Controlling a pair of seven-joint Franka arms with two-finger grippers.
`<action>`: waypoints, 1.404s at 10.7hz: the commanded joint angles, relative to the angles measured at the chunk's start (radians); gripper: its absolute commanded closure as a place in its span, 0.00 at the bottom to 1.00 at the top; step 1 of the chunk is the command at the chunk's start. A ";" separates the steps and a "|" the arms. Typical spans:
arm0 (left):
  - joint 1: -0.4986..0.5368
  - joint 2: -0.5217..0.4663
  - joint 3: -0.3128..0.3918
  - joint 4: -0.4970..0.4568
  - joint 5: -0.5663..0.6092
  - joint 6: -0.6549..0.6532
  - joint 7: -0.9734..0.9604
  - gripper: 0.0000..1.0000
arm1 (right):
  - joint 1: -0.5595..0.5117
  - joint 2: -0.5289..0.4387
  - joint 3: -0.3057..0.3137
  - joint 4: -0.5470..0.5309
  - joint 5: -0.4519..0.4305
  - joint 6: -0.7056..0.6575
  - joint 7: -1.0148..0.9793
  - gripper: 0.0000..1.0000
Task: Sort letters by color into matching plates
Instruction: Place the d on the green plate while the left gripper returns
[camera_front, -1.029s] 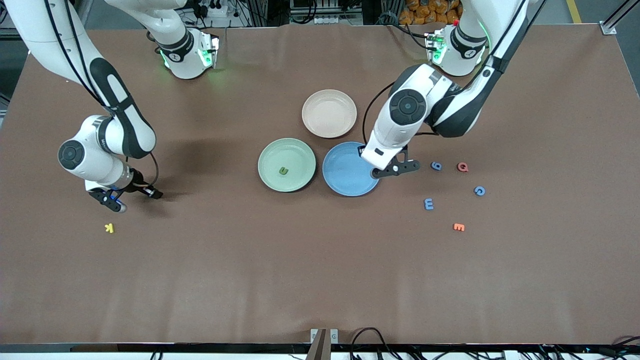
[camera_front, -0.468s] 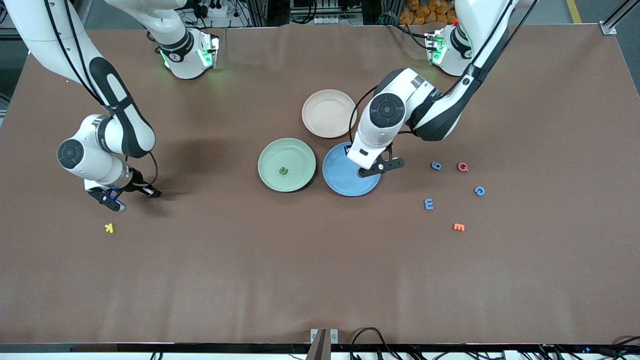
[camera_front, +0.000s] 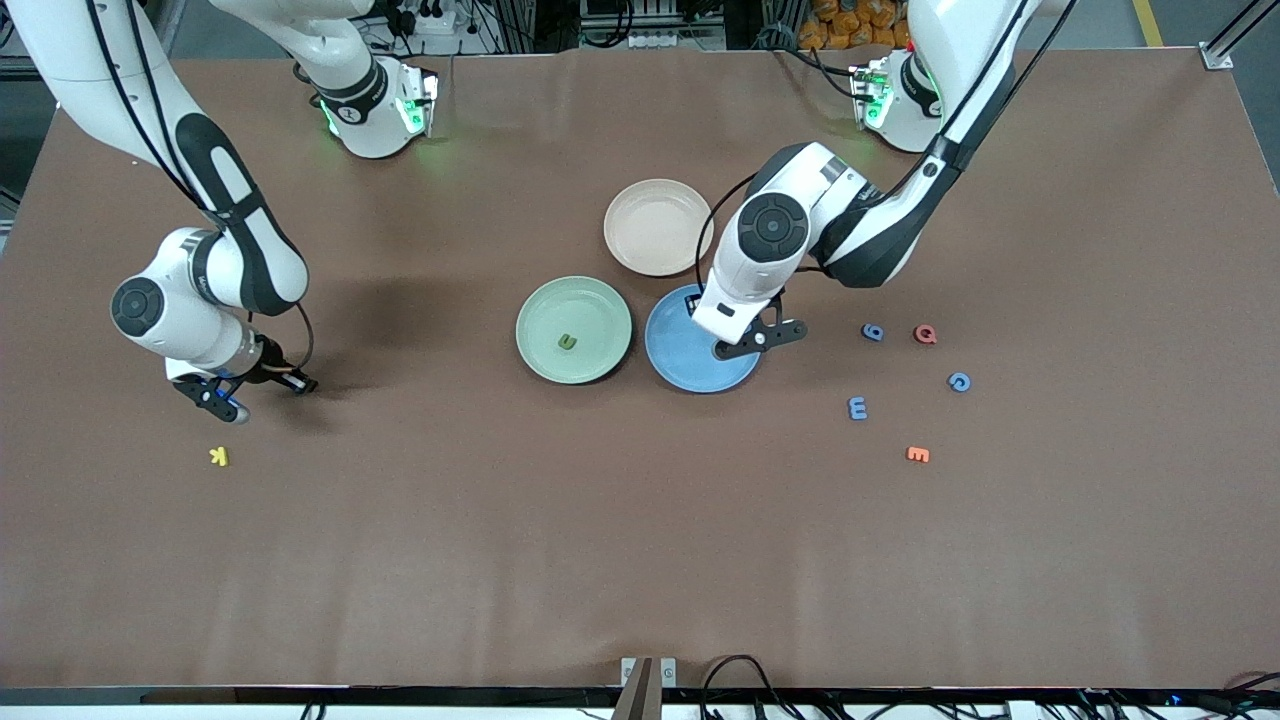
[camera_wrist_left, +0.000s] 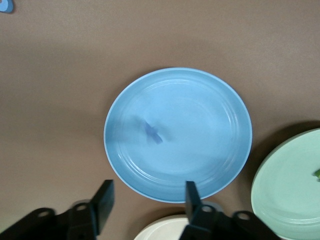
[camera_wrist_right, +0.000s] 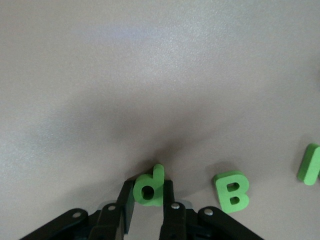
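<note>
— Right gripper?
— Clamped on the green d, low at the table toward the right arm's end. Lift straight up, clear of the green B beside it, then carry to the green plate.
— Left gripper?
— Jaws apart, empty, over the blue plate. Blurred blue piece there, probably just landing.
— Counts?
— Three plates. Four green letters, one plated. Four blue, three loose. One red, one orange, one yellow.
</note>
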 joint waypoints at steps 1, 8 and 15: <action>-0.010 0.010 0.004 0.018 0.029 -0.007 -0.032 0.02 | -0.016 -0.015 0.007 -0.019 -0.014 0.010 -0.014 0.79; 0.025 0.001 0.028 0.016 0.079 -0.013 -0.004 0.02 | -0.012 -0.033 0.026 -0.008 -0.009 -0.006 0.016 0.84; 0.180 -0.010 0.033 0.009 0.124 -0.035 0.249 0.03 | 0.206 -0.101 0.037 0.048 0.005 -0.137 0.264 0.84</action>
